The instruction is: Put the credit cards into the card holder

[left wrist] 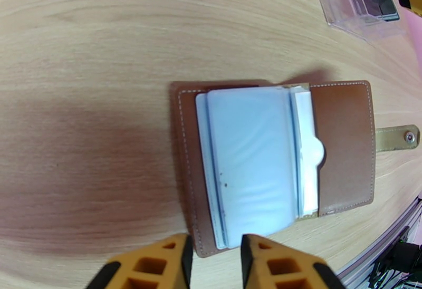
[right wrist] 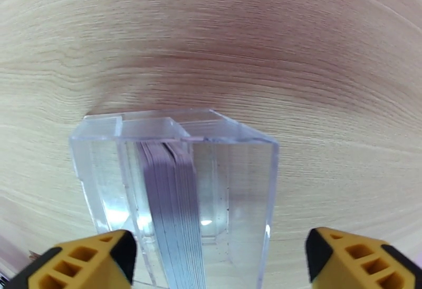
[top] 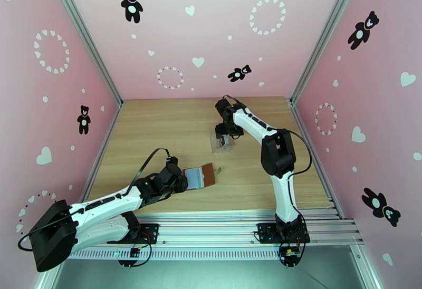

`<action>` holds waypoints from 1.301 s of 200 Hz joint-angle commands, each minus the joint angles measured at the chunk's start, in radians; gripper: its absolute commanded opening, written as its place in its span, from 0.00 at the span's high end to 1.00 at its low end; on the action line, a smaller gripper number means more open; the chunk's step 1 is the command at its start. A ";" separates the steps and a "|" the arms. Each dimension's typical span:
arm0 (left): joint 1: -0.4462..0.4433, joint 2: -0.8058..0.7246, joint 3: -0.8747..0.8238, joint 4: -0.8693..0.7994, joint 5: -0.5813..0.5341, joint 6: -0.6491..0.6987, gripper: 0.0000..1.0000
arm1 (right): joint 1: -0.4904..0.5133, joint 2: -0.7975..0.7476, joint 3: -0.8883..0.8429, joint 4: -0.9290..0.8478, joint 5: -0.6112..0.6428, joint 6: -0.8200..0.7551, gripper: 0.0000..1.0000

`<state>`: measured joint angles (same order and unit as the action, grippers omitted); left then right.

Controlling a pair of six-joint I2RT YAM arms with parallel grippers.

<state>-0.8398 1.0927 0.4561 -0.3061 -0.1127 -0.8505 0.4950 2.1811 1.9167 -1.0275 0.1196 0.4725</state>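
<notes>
Two arms work the pale wooden table [top: 158, 126]: my right gripper [right wrist: 221, 253] spreads wide astride the clear plastic case [right wrist: 237, 179], my left gripper [left wrist: 213, 256] sits narrow at the edge of the open brown leather card holder [left wrist: 343, 142], grip unclear. Thin credit cards [right wrist: 174, 200] stand stacked in the case. They look stiff and slick, so I'd pinch one by its top edge.

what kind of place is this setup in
Probably a staged robot test booth: a wooden tabletop boxed in by pink walls with bear stickers, and aluminium rails at the near edge.
</notes>
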 commanded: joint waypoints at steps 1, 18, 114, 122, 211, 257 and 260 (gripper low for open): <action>0.005 -0.011 -0.007 -0.006 -0.004 -0.003 0.69 | 0.001 -0.036 0.027 -0.045 -0.041 -0.014 0.25; 0.005 -0.009 -0.007 -0.009 -0.003 -0.005 0.69 | 0.001 -0.032 0.025 -0.046 -0.040 -0.015 0.31; 0.005 -0.007 -0.007 -0.007 -0.003 -0.007 0.69 | 0.017 0.034 0.064 -0.086 0.050 -0.029 0.20; 0.005 -0.007 -0.006 -0.006 -0.002 -0.007 0.68 | 0.018 0.038 0.063 -0.086 0.052 -0.029 0.20; 0.005 -0.019 -0.004 -0.024 -0.008 -0.009 0.69 | 0.060 0.004 0.099 -0.126 0.120 -0.022 0.31; 0.006 -0.025 -0.005 -0.025 -0.007 -0.009 0.69 | 0.062 0.045 0.119 -0.131 0.081 -0.008 0.44; 0.005 -0.025 -0.005 -0.026 -0.008 -0.009 0.69 | 0.063 0.050 0.121 -0.131 0.080 -0.006 0.44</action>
<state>-0.8398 1.0836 0.4561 -0.3069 -0.1131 -0.8509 0.5583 2.2002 1.9972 -1.1275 0.2096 0.4534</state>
